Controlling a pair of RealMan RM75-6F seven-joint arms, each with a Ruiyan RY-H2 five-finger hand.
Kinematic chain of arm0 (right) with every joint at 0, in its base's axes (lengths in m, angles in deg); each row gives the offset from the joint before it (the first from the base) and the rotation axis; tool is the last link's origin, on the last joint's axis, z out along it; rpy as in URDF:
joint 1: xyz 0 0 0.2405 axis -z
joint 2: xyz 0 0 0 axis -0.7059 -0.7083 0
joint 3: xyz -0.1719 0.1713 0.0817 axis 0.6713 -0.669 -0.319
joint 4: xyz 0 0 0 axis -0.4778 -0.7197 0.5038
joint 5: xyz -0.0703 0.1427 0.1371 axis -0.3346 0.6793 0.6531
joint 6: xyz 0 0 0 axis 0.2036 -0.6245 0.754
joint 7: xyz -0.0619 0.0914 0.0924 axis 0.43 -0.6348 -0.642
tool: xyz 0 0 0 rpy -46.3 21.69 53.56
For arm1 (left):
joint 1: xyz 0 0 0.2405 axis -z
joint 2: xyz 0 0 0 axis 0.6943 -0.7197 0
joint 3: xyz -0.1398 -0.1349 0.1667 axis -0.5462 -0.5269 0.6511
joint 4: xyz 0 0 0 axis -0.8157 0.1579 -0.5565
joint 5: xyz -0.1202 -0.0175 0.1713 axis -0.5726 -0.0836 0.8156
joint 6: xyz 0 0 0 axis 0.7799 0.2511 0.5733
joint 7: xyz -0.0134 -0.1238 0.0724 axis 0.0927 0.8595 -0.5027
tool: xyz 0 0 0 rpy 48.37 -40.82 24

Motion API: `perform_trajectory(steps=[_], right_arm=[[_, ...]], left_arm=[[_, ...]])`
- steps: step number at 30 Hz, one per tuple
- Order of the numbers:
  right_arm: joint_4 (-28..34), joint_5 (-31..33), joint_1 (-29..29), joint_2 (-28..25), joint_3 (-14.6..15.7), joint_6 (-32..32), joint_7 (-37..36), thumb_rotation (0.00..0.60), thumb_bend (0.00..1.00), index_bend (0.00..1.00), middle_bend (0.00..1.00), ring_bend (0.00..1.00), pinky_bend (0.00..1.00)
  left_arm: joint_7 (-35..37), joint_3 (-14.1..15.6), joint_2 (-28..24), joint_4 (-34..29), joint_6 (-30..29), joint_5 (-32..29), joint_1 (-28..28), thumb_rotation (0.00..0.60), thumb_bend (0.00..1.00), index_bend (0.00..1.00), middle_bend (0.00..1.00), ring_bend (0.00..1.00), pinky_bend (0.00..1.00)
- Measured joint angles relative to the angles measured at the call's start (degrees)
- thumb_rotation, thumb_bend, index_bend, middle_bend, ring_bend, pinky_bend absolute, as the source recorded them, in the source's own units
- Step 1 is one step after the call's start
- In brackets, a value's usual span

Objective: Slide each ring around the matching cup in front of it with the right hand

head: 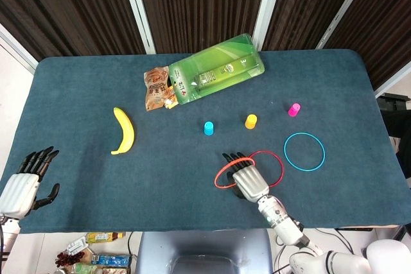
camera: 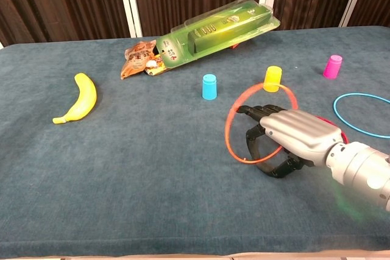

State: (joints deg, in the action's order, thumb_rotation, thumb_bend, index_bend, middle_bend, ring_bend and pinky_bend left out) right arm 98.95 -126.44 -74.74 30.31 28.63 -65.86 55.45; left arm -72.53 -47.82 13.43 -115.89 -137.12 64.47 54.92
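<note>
Right robot hand, orange ring tilted up around fingers

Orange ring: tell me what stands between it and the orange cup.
Nothing visible does. The orange ring is tilted up around the right hand, and bare table lies between it and the orange cup. The blue cup stands off to the left of that path.

Both views are evenly and brightly lit from above, with only soft, faint shadows on the blue tablecloth. The green blister pack shows glare on its plastic (mild white streaks). The orange ring is motion-blurred; everything else is sharp.
</note>
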Motion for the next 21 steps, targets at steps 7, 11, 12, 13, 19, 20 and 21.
perform_trajectory(steps=[7, 11, 12, 13, 19, 20, 21], right_arm=[[0.9, 0.4, -0.5, -0.6, -1.4, -0.8, -0.3, 0.6, 0.48, 0.8, 0.03, 0.0, 0.0], [1.5, 1.0, -1.2, -1.1, -2.3, -0.7, -0.1, 0.6, 0.48, 0.8, 0.04, 0.0, 0.0], [1.6, 1.4, -1.5, -1.2, -2.8, -0.4, -0.1, 0.6, 0.48, 0.8, 0.04, 0.0, 0.0], [1.7, 1.8, -1.8, -1.3, -3.1, -0.1, -0.1, 0.6, 0.48, 0.8, 0.04, 0.0, 0.0], [1.8, 5.5, -4.6, -1.3, -6.4, 3.7, -0.3, 0.6, 0.48, 0.8, 0.04, 0.0, 0.0], [1.7, 6.2, -5.3, -1.2, -7.1, 4.4, -0.2, 0.6, 0.48, 0.8, 0.04, 0.0, 0.0], [1.3, 7.2, -6.2, -1.0, -8.0, 5.4, 0.1, 0.6, 0.48, 0.8, 0.04, 0.0, 0.0]], left_arm=[[-0.1, 0.0, 0.0, 0.0, -0.1, 0.1, 0.0, 0.6, 0.45, 0.0, 0.0, 0.0, 0.02], [-0.3, 0.1, 0.1, -0.1, 0.0, 0.1, 0.0, 0.6, 0.45, 0.0, 0.0, 0.0, 0.02], [-0.4, 0.1, 0.1, -0.1, 0.0, 0.2, 0.0, 0.6, 0.45, 0.0, 0.0, 0.0, 0.02], [-0.4, 0.1, 0.1, -0.1, 0.1, 0.2, 0.0, 0.6, 0.45, 0.0, 0.0, 0.0, 0.02], [-1.0, 0.1, 0.3, -0.1, 0.6, -0.2, 0.2, 0.6, 0.45, 0.0, 0.0, 0.0, 0.02], [-1.1, 0.0, 0.3, -0.1, 0.7, -0.3, 0.2, 0.6, 0.45, 0.0, 0.0, 0.0, 0.02], [-1.2, 0.0, 0.3, -0.1, 0.8, -0.5, 0.3, 0.6, 0.45, 0.0, 0.0, 0.0, 0.02]])
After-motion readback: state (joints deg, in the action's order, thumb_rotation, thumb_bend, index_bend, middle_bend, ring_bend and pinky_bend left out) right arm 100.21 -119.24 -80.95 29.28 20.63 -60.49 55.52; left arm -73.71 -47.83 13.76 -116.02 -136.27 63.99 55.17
